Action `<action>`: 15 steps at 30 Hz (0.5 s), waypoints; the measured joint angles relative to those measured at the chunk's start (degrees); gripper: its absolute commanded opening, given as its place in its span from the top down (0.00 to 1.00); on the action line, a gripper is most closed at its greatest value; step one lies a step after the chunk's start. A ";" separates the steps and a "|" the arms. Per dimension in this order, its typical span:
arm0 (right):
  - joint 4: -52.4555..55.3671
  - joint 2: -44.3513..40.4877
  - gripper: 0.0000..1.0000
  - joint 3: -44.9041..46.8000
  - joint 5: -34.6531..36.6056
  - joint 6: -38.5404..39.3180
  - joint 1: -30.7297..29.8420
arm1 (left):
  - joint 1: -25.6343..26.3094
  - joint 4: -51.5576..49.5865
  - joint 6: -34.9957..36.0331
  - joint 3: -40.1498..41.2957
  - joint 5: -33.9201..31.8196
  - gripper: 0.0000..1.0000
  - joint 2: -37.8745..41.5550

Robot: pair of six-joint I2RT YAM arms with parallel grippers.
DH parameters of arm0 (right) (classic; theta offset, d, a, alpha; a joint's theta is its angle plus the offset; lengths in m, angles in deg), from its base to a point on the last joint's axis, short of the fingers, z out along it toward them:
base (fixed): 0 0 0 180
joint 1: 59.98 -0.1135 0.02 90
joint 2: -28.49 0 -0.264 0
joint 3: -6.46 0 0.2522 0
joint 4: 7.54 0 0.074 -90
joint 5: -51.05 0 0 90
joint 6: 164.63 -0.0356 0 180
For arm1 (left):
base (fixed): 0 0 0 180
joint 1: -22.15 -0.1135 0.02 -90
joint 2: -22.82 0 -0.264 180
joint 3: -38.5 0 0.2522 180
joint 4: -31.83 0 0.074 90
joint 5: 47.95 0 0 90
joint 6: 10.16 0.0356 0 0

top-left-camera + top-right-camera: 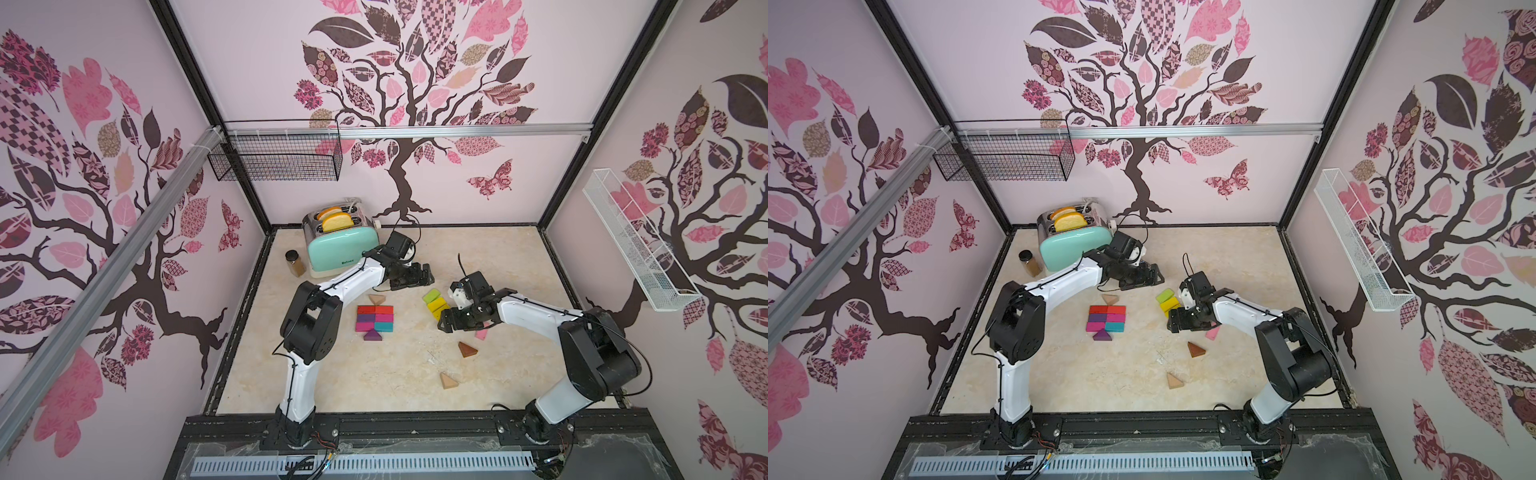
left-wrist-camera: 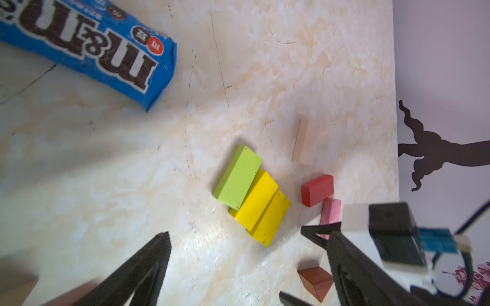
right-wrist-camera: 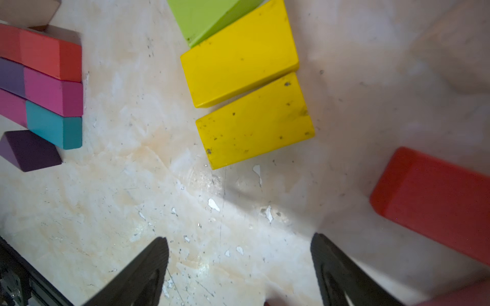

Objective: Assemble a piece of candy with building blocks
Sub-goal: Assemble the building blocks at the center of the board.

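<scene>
1. Centre of the table (image 1: 374, 374): 6 flat blocks packed into a 2-by-3 grid (image 1: 375, 318). That's 2 reds in the far row, purple and magenta in the middle, magenta and teal nearest.
2. Far tan triangle (image 1: 377, 299) sits at the grid's far edge, and the purple triangle (image 1: 372, 336) sits against its near edge.
3. Off to the right, a green block (image 1: 432, 296) and yellow blocks (image 1: 436, 307) lie side by side, skewed.
4. Right gripper (image 1: 445, 322) hangs low just beside the yellows, and a pink block (image 1: 481, 334) peeks out under that arm.
5. Left gripper (image 1: 424, 276) sits beyond the grid, near the toaster (image 1: 340, 249).
6. Brown triangle (image 1: 467, 350) and near tan triangle (image 1: 448, 380) lie apart, toward the front.
</scene>
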 measured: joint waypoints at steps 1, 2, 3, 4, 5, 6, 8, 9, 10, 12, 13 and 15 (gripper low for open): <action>-0.72 0.11 0.13 0.35 -0.44 -0.17 0.00 | 0.04 -0.22 0.00 -2.05 0.46 0.03 -2.01; -1.81 0.37 0.13 0.76 -0.90 -0.44 0.00 | 0.07 -0.28 -0.02 -3.87 0.92 0.03 -3.80; -2.73 0.70 0.13 1.07 -1.29 -0.76 0.00 | 0.11 -0.28 -0.11 -5.33 1.29 0.03 -5.33; -4.00 0.94 0.13 1.25 -1.97 -1.22 0.02 | 0.15 -0.35 -0.20 -6.91 1.79 0.03 -6.91; -5.88 1.14 0.13 1.55 -2.40 -1.77 0.00 | 0.20 -0.35 -0.31 -8.22 2.23 0.03 -8.35; -7.26 1.42 0.13 1.84 -2.91 -2.19 0.00 | 0.24 -0.37 -0.46 -9.20 2.60 0.03 -9.51; -10.62 1.81 0.13 2.49 -3.91 -3.39 0.00 | 0.33 -0.52 -0.61 -11.30 3.45 0.03 -11.78; -11.78 2.01 0.13 2.67 -4.22 -3.87 0.00 | 0.37 -0.72 -0.66 -12.31 3.78 0.03 -12.74; -13.27 2.36 0.13 2.82 -4.74 -4.46 0.00 | 0.39 -0.96 -0.70 -13.75 4.33 0.03 -13.97; -15.87 3.21 0.13 2.86 -5.75 -5.40 0.00 | 0.42 -1.09 -0.70 -16.35 5.22 0.03 -15.91; -17.16 3.67 0.13 2.86 -6.32 -5.88 0.00 | 0.44 -1.11 -0.72 -17.42 5.77 0.03 -16.68; -19.41 4.44 0.13 2.89 -7.23 -6.88 0.00 | 0.44 -1.14 -0.79 -18.64 6.75 0.03 -17.51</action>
